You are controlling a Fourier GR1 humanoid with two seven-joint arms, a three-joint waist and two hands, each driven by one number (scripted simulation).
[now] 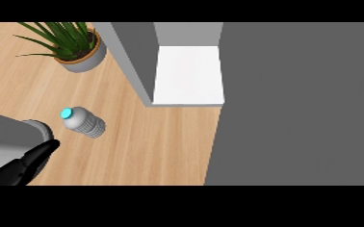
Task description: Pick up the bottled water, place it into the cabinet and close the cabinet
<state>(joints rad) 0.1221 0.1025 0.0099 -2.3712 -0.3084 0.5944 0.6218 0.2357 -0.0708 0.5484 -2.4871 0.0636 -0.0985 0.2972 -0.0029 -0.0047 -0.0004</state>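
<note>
Head view: the water bottle [85,121] stands on the wooden worktop [149,144], its blue cap [68,113] towards the viewer, well left of the cabinet [188,74]. The cabinet's inside shows as a white shelf [189,76] between grey walls, so it is open and ready to take the bottle. The big grey panel [292,106] on the right is probably its door swung wide, which would explain why it covers so much of the worktop.

The left hand [30,164] comes in at the lower left corner, just below and left of the bottle, not touching it. Its dark fingers look stretched out and hold nothing, which suits a reach that has not yet closed. The right hand is not visible.

A potted plant [71,45] sits at the top left, clear of the path from bottle to shelf.
</note>
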